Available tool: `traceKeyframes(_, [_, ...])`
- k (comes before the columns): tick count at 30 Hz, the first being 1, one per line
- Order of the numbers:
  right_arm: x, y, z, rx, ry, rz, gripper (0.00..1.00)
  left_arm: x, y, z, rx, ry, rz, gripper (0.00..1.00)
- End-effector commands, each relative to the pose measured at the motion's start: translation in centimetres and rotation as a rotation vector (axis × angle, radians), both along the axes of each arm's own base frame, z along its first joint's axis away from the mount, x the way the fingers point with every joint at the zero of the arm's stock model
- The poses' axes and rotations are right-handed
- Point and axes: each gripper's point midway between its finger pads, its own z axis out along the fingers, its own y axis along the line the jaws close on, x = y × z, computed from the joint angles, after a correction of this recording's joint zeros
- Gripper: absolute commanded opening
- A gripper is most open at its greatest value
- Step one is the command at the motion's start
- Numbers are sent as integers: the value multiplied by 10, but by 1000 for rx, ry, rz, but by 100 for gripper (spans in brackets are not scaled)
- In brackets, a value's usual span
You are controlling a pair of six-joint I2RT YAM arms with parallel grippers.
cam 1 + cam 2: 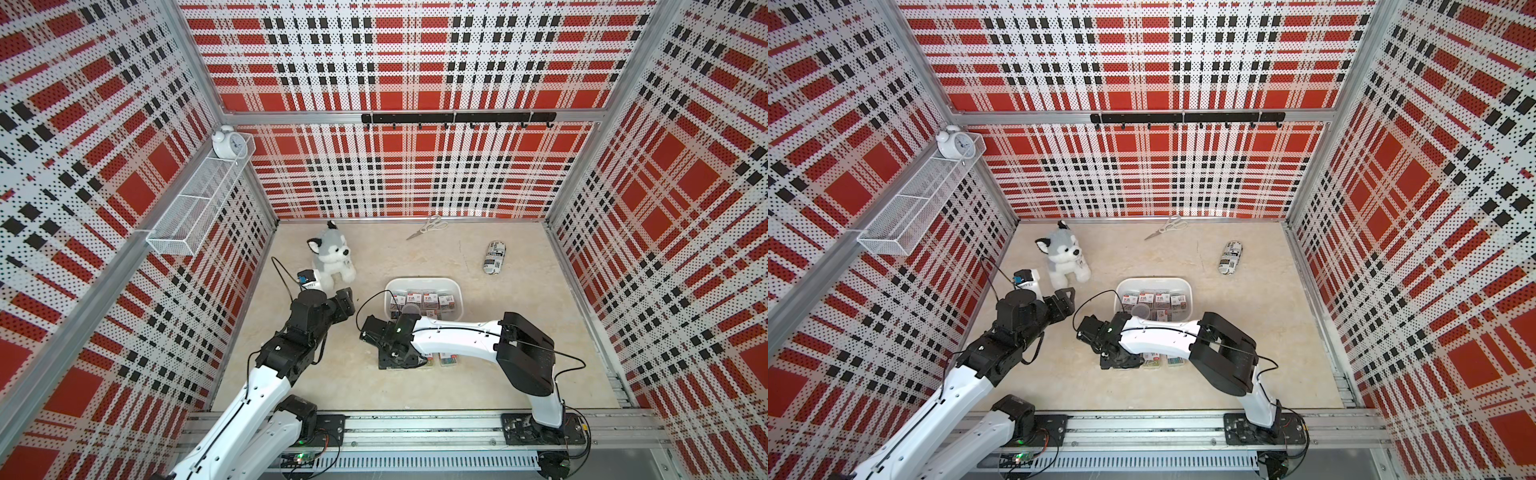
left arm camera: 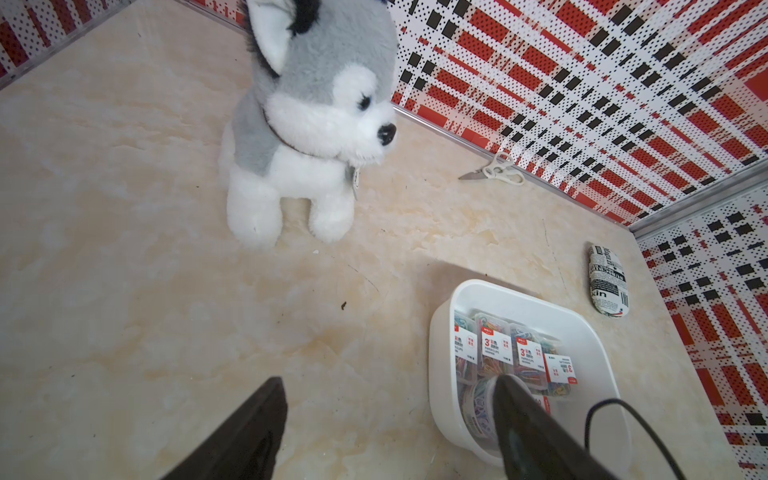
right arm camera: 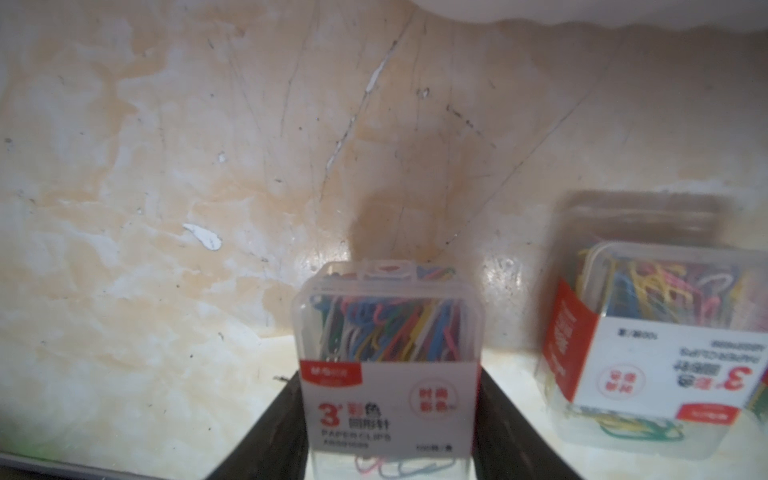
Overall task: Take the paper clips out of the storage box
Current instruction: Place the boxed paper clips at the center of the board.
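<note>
"Counting outward from the rail, what was already out?"

"Nearest me, my right gripper [image 3: 388, 386] was clamped on a small clear rectangular case of multicoloured clips [image 3: 386, 328], down at the beige marbled tabletop [image 3: 166, 208]. I couldn't tell whether it was resting there yet. Two more clear labelled cases [image 3: 648, 332] lay just beside it. So three were out for certain. My white forearm [image 1: 453, 336] covered part of that spot from above, but the third still showed."

"And what was left?"

"Most of it, I judged. Just beyond, the white rounded plastic storage box [image 1: 424, 281] held a row of four labelled cases [image 2: 530, 357] and a small round clear tub [image 2: 478, 403]. More cases sat under my wrist, and I couldn't count them. My left gripper [image 2: 388, 382] hung beside the box, jaws apart and empty."

"Anything further back?"

"A grey-and-white plush husky [image 1: 330, 259], white-handled scissors [image 1: 430, 226] and a black-and-white printed cylinder [image 1: 493, 257]. None of those were mine to move."
</note>
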Motion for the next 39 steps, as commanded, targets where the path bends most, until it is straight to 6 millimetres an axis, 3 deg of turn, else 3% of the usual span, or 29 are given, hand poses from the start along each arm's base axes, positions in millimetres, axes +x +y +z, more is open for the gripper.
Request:
traceKeyframes(1, [1, -5, -12, -24, 7, -17, 61, 0, -2, 4, 3, -25, -17, 80])
traceKeyframes(22, [8, -5, -26, -29, 21, -24, 62, 1, -3, 3, 4, -21, -20, 80])
traceKeyframes(39, [11, -5, -22, -31, 11, -30, 67, 0, -3, 5, 2, -27, -20, 80])
